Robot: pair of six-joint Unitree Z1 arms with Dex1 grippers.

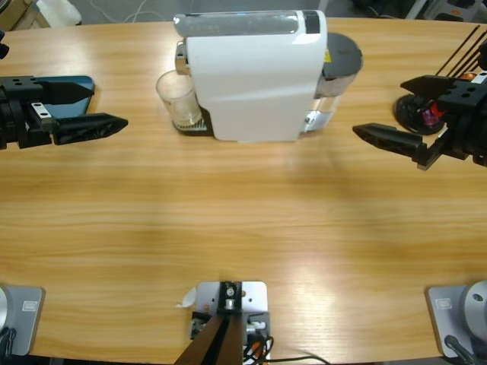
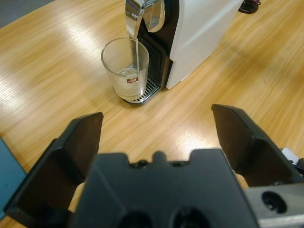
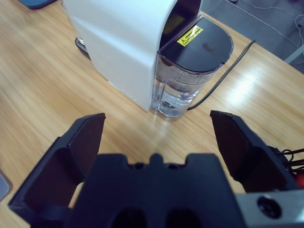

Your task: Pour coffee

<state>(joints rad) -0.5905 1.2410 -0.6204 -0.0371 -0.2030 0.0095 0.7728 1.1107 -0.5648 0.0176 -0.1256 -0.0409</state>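
Bright overhead light w/ glare patches on table; soft shadows.

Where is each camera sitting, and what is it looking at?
High view: above the table, looking down; both arms show, the left gripper and the right gripper open at the sides.
Left wrist view: on the left arm, facing the glass under the spout; its own open jaws show.
Right wrist view: on the right arm, facing the water tank; its own open jaws show.
All three share the white coffee machine.
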